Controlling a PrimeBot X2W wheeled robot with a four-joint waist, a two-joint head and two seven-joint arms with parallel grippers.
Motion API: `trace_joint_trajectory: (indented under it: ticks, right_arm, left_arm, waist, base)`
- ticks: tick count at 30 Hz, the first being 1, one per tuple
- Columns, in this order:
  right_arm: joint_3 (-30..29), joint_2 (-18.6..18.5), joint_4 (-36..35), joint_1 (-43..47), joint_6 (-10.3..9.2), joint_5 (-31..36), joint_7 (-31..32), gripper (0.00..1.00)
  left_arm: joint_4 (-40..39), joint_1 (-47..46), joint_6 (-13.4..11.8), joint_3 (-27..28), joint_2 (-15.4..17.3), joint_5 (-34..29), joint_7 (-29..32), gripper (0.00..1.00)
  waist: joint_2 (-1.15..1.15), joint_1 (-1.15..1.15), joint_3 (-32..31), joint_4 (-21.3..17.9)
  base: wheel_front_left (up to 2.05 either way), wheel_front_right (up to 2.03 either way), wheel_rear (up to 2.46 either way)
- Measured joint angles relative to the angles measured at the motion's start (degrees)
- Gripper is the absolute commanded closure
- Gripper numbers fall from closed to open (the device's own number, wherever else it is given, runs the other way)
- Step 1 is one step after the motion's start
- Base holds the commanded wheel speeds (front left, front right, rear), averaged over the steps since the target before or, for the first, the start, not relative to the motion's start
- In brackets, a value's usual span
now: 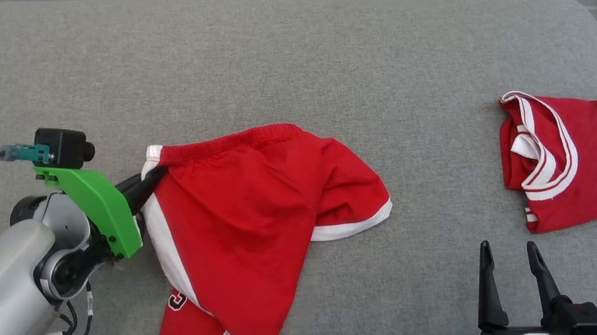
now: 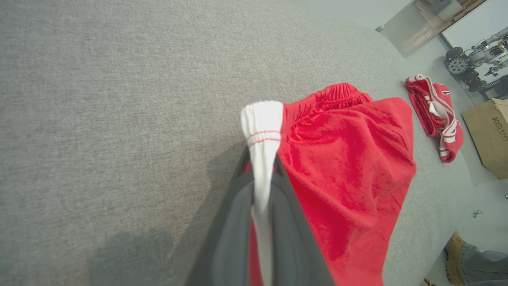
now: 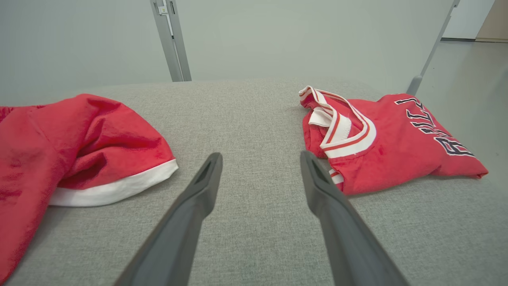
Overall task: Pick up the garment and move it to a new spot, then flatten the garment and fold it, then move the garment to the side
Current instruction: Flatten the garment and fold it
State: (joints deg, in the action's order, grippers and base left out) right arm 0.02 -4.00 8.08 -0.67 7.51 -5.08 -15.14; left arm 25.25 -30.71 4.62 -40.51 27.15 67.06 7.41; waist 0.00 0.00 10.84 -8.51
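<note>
Pinching red shorts [image 1: 245, 212] edge: left gripper [image 1: 156, 176]

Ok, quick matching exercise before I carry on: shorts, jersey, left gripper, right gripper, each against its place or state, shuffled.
1 shorts
2 jersey
3 left gripper
4 right gripper

A open, holding nothing
B shut on the shorts' edge
C folded, at the far right
D rumpled, in the middle

Pairs: 1-D, 2-C, 3-B, 4-A

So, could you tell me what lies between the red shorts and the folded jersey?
Just bare grey cushion; the head view shows that stretch between the red shorts and the folded jersey.
</note>
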Motion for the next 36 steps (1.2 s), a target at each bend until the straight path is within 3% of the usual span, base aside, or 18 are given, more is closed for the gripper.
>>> trace_joint_trajectory:
  ticks: [13, 18, 24, 29, 36]
  right_arm:
    - [0.58, -0.91, 0.56, 0.65, 0.0, 0.09, 0.0, 0.0]
    - [1.1, -0.97, 0.77, 1.12, 0.0, 0.08, 0.0, 0.0]
    - [1.65, -1.14, 0.85, 1.32, 0.0, -0.03, 0.0, 0.0]
    - [2.99, -1.07, 0.96, 0.35, 0.0, -0.23, 0.0, 0.0]
    - [4.24, -0.27, 1.16, -1.43, -0.01, -0.8, 0.0, 0.0]
  left_arm:
    - [-2.36, -9.33, -3.76, 3.76, 4.98, -3.23, -0.56, 1.0]
    - [-4.26, -12.46, -4.63, 3.11, 4.91, -4.2, 1.15, 1.0]
    - [-6.58, -14.09, -5.11, -0.71, 0.68, -6.65, 2.7, 1.0]
    - [-6.87, -14.12, -4.39, -7.5, -6.47, -9.32, 4.71, 1.0]
    - [-0.81, -14.35, -2.65, -16.18, -17.24, -13.62, 5.67, 1.0]
  waist:
    - [0.0, 0.0, -3.2, 2.61]
    - [0.0, 0.0, -4.5, 2.83]
    - [0.0, 0.0, -4.93, 2.47]
    - [0.0, 0.0, -4.4, 1.2]
    - [0.0, 0.0, -2.49, -2.11]
  base:
    - [0.0, 0.0, 0.0]
    - [0.0, 0.0, 0.0]
    - [0.0, 0.0, 0.0]
    - [0.0, 0.0, 0.0]
    - [0.0, 0.0, 0.0]
